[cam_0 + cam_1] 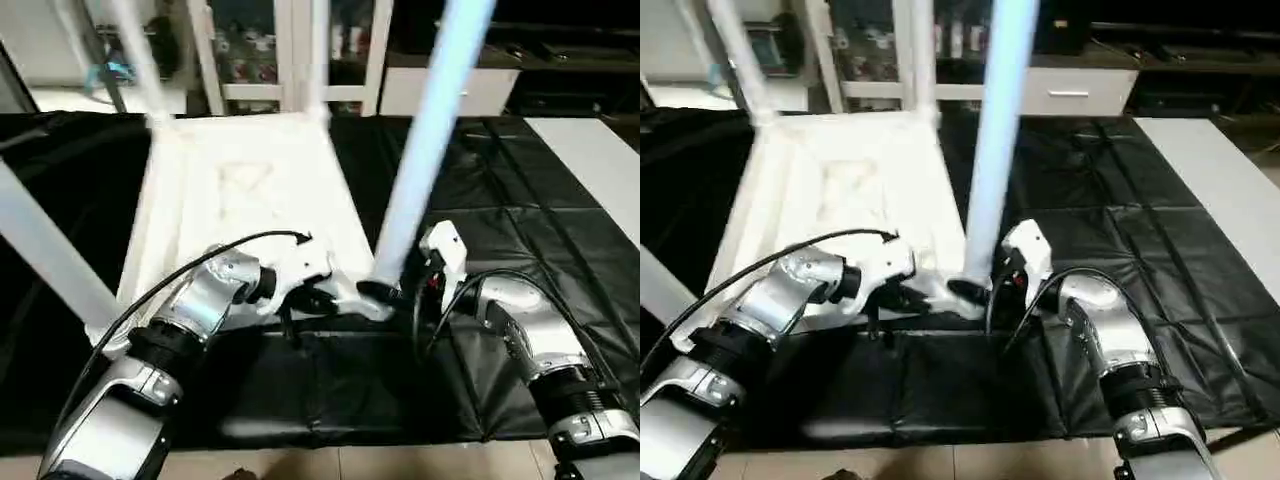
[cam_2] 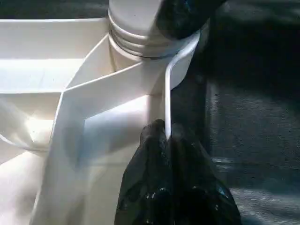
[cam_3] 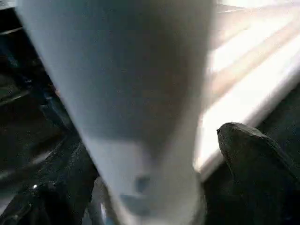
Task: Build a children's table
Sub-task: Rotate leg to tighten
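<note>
With all four legs seemingly socketed in the upturned table top (image 1: pixel 240 190) on the black work table (image 1: pixel 540 230), the left gripper (image 2: pixel 171 145) pinches its rim, while the right gripper (image 1: pixel 400 293) straddles the near-right leg (image 1: pixel 425 150), spread wide.

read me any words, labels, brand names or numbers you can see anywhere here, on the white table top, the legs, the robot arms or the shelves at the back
None can be read.
Table top: no lettering shows, just a faint moulded mark.
Near right leg: plain.
Shelves at the back: the items are too blurred to read.
Silver forearms: no markings show.
</note>
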You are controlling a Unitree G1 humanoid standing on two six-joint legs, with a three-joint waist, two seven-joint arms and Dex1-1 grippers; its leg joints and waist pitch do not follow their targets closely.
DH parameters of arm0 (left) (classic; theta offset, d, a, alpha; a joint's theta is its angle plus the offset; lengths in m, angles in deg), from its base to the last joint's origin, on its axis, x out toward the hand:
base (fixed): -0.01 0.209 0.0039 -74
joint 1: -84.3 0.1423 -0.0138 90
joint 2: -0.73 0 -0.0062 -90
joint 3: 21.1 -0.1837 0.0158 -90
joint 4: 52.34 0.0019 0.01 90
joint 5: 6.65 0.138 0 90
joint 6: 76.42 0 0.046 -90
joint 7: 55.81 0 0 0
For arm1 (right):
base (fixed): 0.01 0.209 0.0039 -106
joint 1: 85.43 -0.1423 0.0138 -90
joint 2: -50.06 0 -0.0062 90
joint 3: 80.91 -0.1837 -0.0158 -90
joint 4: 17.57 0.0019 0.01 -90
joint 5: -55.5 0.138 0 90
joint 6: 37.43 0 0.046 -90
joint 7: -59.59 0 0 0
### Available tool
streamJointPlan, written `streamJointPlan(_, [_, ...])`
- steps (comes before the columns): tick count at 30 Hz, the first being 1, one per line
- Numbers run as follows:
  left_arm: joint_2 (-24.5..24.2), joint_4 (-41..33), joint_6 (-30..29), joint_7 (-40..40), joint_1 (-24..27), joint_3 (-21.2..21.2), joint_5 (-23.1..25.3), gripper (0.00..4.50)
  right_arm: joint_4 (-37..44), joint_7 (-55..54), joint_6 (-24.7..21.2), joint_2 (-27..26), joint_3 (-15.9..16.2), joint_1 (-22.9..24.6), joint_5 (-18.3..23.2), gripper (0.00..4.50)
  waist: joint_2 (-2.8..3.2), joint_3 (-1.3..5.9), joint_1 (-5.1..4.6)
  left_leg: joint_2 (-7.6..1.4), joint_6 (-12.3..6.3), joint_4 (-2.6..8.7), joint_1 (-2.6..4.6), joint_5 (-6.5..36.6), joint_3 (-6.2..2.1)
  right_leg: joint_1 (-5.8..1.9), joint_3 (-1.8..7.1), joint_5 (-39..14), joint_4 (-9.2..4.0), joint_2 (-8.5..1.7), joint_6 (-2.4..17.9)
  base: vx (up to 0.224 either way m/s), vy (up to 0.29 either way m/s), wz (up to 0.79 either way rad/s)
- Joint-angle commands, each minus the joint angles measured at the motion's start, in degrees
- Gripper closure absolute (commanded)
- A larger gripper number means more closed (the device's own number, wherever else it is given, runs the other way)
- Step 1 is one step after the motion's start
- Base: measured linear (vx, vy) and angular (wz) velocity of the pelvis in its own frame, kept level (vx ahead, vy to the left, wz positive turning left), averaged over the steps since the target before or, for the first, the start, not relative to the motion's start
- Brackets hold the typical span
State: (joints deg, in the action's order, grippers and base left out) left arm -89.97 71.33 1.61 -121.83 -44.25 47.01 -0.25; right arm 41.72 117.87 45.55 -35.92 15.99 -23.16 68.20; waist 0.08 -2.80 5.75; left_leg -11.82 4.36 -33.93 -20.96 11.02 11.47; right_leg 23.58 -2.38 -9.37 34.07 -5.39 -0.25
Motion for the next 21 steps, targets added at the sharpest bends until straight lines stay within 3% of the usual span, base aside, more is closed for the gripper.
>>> streamJointPlan(1, [0.4,1.6,-2.0,-0.9,1.9,-4.1,1.9,4.50,0.0,2.3,-0.1,1.2,1.2,-1.1,-0.9,0.39,-0.34,3.40,-0.25,-1.48,-2.60,4.45,0.96,13.1,-0.45,-2.42,1.58,-12.5,-3.57,-2.47,14.4,0.000,0.000,0.00])
streamJointPlan(4, [-0.1,0.3,-2.9,-1.2,2.2,-3.9,1.9,4.50,-0.5,4.3,0.4,1.8,2.7,-1.3,-2.4,0.64,-0.46,3.54,-0.27,-1.46,-2.16,4.46,0.80,13.0,-0.58,-2.64,1.57,-13.0,-3.55,-2.56,13.7,0.000,0.000,0.00])
streamJointPlan(8, [-0.1,0.8,-2.6,-0.8,2.2,-3.6,2.3,4.50,-2.0,5.2,1.6,2.3,3.5,-1.7,-3.8,0.95,-0.42,3.65,-0.24,-1.33,-2.68,4.25,0.73,11.3,-0.54,-2.67,1.51,-10.9,-3.35,-2.51,14.2,0.000,0.000,0.00])
streamJointPlan(10, [-0.1,0.8,-2.6,-0.8,2.4,-3.7,2.3,4.50,-2.7,4.9,2.0,2.3,3.6,-1.8,-3.9,1.10,-0.20,3.66,-0.26,-1.33,-2.64,4.24,0.75,11.2,-0.53,-2.63,1.48,-10.5,-3.38,-2.43,14.3,0.000,0.000,0.00])
streamJointPlan(17, [-0.4,0.2,-3.2,-0.9,2.6,-4.1,2.2,4.50,-3.6,5.3,2.2,2.5,2.9,-2.6,-3.8,1.79,-0.34,3.72,-0.31,-1.33,-2.89,4.20,0.76,11.3,-0.50,-2.74,1.41,-9.9,-3.28,-2.38,14.9,0.000,0.000,0.00])
streamJointPlan(18, [-0.4,0.1,-3.3,-0.8,2.8,-4.1,2.2,4.50,-3.7,5.7,2.4,2.6,3.0,-2.6,-4.1,1.86,-0.62,3.72,-0.35,-1.36,-2.96,4.20,0.76,11.3,-0.48,-2.74,1.41,-9.9,-3.28,-2.35,14.9,0.000,0.000,0.00])
streamJointPlan(21, [-0.4,0.1,-3.2,-0.8,2.8,-4.0,2.2,4.50,-3.9,6.3,2.5,2.7,3.1,-2.6,-4.1,1.96,-0.54,3.72,-0.30,-1.36,-3.21,4.17,0.75,10.8,-0.49,-2.73,1.43,-10.0,-3.23,-2.40,14.8,0.000,0.000,0.00])
